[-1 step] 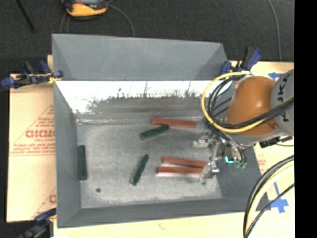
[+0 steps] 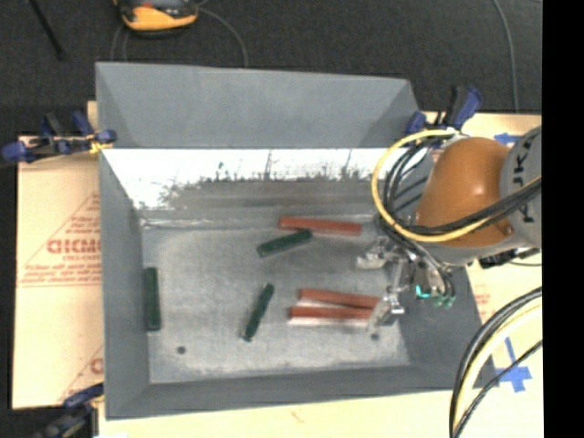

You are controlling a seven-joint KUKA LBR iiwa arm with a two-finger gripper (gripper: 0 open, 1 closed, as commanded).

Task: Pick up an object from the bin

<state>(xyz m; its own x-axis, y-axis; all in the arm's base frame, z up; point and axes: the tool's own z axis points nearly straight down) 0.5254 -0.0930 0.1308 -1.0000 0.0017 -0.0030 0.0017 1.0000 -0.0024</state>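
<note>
My gripper [image 2: 381,284] hangs low at the bin's right side, open, with one fingertip [image 2: 370,259] toward the back and the other [image 2: 393,309] toward the front. Nothing sits between them. Two red-brown bars lie side by side just left of it, the rear bar [image 2: 336,297] and the front bar [image 2: 328,315]. Their right ends reach the front fingertip; whether they touch it I cannot tell. A third red-brown bar [image 2: 319,226] lies near the back wall, up and left of the gripper.
A dark green stick [image 2: 285,242] lies slanted in front of the back bar. Another green stick [image 2: 257,311] lies tilted in the bin's middle, and a third [image 2: 151,297] rests along the left wall. The arm's orange cover and cables overhang the right wall.
</note>
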